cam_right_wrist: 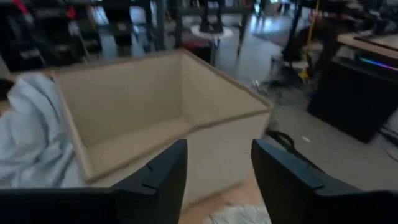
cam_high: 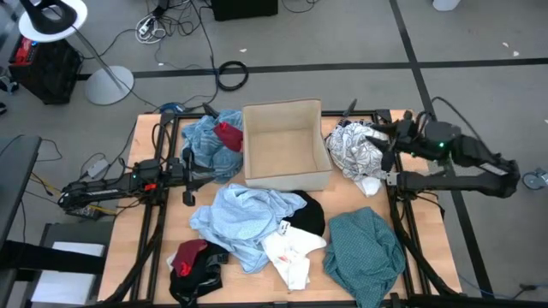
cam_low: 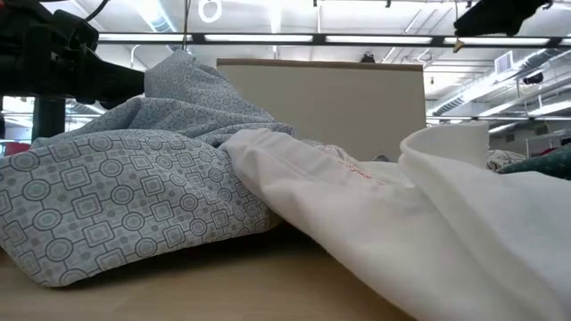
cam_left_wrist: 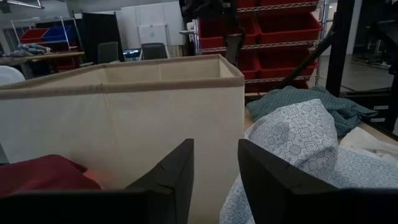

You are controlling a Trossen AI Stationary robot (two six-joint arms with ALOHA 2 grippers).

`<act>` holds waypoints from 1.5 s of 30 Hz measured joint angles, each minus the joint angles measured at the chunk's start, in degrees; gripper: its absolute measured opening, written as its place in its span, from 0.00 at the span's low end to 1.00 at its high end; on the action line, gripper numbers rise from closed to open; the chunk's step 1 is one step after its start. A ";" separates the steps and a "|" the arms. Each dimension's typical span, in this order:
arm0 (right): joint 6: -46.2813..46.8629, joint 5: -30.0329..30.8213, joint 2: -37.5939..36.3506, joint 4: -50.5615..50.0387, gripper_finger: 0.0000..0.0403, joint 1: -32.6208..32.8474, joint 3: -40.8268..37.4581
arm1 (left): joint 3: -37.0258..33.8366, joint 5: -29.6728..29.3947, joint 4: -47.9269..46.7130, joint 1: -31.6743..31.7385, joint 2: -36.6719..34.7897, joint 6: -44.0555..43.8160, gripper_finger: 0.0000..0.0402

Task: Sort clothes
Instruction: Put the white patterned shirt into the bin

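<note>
Sorting looks barely begun: box (cam_high: 286, 141) empty, clothes (cam_high: 257, 224) all heaped on surface (cam_high: 428, 248) around it; my left claw (cam_high: 192, 175) and right claw (cam_high: 375, 147) both open, holding nothing.

The right claw (cam_right_wrist: 214, 180) hangs with its two dark fingers (cam_right_wrist: 158, 180) parted, nothing between them. Beyond them stands an open tan box (cam_right_wrist: 155, 112), its inside bare. A pale blue garment (cam_right_wrist: 28, 134) lies bunched against one wall of the box.
</note>
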 joint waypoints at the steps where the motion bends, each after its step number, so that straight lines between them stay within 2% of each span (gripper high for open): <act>1: 0.06 0.74 1.49 -3.33 0.48 0.00 2.36 | -0.01 0.00 0.00 -0.01 0.00 -0.02 0.33; 4: 1.67 2.07 6.07 -13.67 0.53 0.00 9.03 | 0.00 0.00 0.00 -0.01 0.00 -0.02 0.33; 10: 11.25 1.98 15.55 -34.73 0.58 -0.07 21.53 | 0.00 0.00 0.00 -0.01 0.00 -0.01 0.33; 15: 18.72 -0.56 20.89 -46.25 0.58 -0.07 24.90 | 0.00 -0.01 0.00 -0.01 0.00 -0.02 0.33; 19: 19.61 -4.92 22.55 -46.11 0.58 -1.30 22.58 | -0.02 0.00 0.00 0.00 0.00 -0.01 0.33; 23: 18.13 -5.21 24.11 -45.46 0.57 -4.33 19.26 | 0.00 -0.02 0.00 0.00 0.00 0.00 0.33; 29: 12.65 -9.36 24.84 -37.72 0.57 -10.93 12.56 | 0.00 0.00 0.00 -0.02 0.00 -0.01 0.33; 35: 7.28 -10.53 26.28 -30.82 0.57 -18.93 4.54 | 0.00 0.00 0.00 -0.02 0.00 -0.02 0.33; 40: 6.14 -10.63 28.03 -26.84 0.57 -24.57 -0.79 | -0.01 0.00 0.02 -0.02 -0.01 -0.02 0.33; 45: 6.08 -13.44 29.50 -20.40 0.57 -27.93 -5.94 | -0.01 -0.02 0.00 -0.02 0.00 -0.02 0.33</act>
